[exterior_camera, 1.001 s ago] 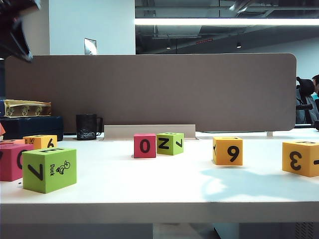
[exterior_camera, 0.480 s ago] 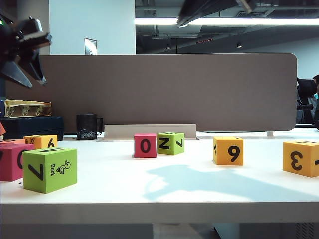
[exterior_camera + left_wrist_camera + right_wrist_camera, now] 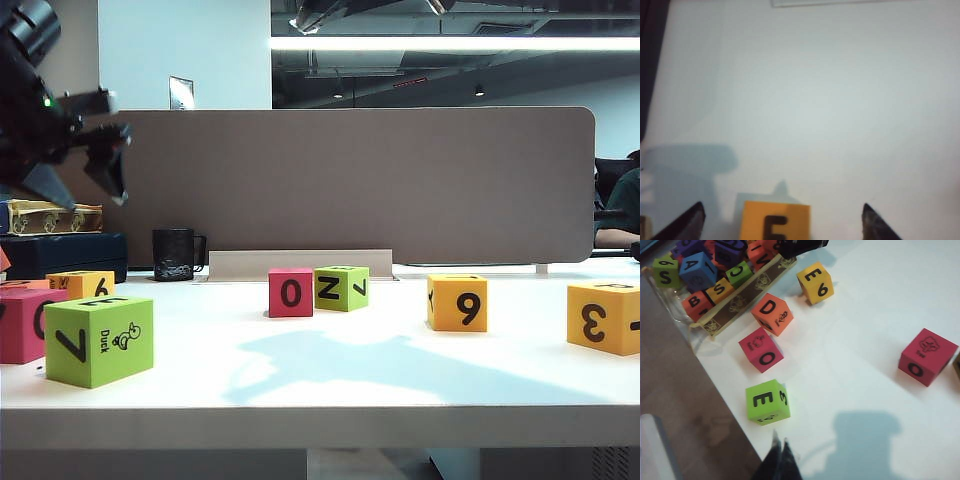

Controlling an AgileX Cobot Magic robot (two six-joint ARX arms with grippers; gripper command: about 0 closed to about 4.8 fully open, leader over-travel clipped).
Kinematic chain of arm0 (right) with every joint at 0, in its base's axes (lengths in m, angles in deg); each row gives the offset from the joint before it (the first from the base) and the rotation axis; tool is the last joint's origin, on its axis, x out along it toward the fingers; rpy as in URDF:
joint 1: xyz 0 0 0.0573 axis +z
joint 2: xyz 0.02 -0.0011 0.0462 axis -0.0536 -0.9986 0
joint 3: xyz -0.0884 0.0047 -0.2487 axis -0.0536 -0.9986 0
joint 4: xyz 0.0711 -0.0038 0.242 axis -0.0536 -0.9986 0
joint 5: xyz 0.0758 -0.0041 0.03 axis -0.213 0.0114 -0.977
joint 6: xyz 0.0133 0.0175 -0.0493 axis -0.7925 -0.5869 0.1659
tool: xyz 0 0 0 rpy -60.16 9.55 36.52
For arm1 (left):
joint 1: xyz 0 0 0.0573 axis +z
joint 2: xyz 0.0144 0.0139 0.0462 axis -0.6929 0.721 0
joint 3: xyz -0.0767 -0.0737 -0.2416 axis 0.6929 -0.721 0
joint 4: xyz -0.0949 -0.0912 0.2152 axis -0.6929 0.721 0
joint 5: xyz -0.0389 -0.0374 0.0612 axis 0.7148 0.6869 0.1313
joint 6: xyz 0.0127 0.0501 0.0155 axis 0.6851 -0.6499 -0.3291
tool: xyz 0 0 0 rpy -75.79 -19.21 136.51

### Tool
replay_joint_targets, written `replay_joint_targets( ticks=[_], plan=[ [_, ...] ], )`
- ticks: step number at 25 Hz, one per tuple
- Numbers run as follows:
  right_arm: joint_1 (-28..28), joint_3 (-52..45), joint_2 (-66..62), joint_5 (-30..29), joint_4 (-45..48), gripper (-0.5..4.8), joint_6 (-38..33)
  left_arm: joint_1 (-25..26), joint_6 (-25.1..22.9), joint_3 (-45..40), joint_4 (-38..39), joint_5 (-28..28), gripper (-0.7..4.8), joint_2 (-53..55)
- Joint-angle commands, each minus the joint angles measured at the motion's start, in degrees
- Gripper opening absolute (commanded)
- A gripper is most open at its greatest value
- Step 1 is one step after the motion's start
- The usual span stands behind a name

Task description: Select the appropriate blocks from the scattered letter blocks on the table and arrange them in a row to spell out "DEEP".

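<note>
My left gripper (image 3: pixel 782 206) is open and hangs over a yellow-orange E block (image 3: pixel 774 223) on the white table (image 3: pixel 830 110), clear of it. In the exterior view the left gripper (image 3: pixel 85 178) is high at the far left, above that block (image 3: pixel 80 284). My right gripper (image 3: pixel 780 437) is shut and empty, above the table edge near a lime green E block (image 3: pixel 767 401). Further off lie a magenta O block (image 3: pixel 761 350), an orange D block (image 3: pixel 772 314) and the yellow E block (image 3: pixel 815 282). The lime green 7-and-duck block (image 3: pixel 98 340) and the yellow-orange 3 block (image 3: pixel 603 317) sit near the front.
A tray of spare letter blocks (image 3: pixel 715 270) stands at the table's far left. A magenta 0 block (image 3: pixel 290 292), a green block (image 3: pixel 341 288) and a yellow 9 block (image 3: pixel 457 302) sit mid-table. A black mug (image 3: pixel 175 254) and a brown partition (image 3: pixel 350 180) stand behind.
The left gripper came down and rightward at the far left and its jaws spread open. The right arm swept leftward along the top, and its shadow on the table slid left.
</note>
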Motion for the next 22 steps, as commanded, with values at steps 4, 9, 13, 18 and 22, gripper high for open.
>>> replay_joint_targets(
  ticks=[4,9,13,18,22],
  plan=[
    [0.11,0.5,0.15,1.31,-2.05,-0.02,-0.02,0.17,-4.57,0.28,0.11,-2.78,4.03,4.48],
    [0.11,0.5,0.15,3.74,-2.95,-0.02,0.0,0.22,-5.25,0.28,0.13,-2.91,4.66,8.22],
    [0.11,0.5,0.13,3.82,-3.41,-0.02,0.0,0.22,-5.25,0.28,0.96,-4.92,4.65,9.27],
    [0.11,0.5,0.13,3.87,-3.32,-0.02,0.02,0.22,-5.22,0.28,1.7,-5.68,4.12,9.86],
    [0.11,0.5,0.13,3.87,-3.32,-0.02,0.02,0.11,-5.22,0.28,2.99,-5.68,3.26,9.86]
  ],
)
